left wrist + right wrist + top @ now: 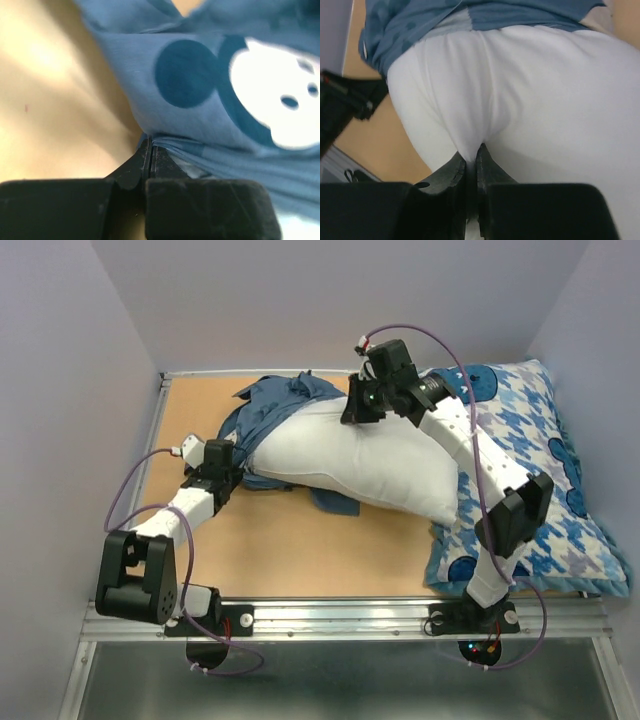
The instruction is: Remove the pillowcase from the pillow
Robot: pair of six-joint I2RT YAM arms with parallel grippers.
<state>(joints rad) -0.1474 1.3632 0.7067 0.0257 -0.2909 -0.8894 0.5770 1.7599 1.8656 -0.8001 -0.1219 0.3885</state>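
The plain white pillow [360, 460] lies across the middle of the table, most of it bare. The dark slate-blue pillowcase [280, 400] is bunched over its left end and spreads onto the table behind it; an edge shows under the pillow's front. My left gripper [228, 472] is shut on a fold of the pillowcase [210, 100] at the pillow's left end, jaws pressed together on the cloth [151, 145]. My right gripper [358, 412] is shut on a pinch of the pillow [520, 100] at its far edge; white fabric is drawn between the jaws [471, 154].
A blue-and-white houndstooth pillow [560, 510] with cartoon figures lies along the right side, under the right arm. The tan tabletop [290, 550] is bounded by a metal rail at the front and grey walls at the back and sides.
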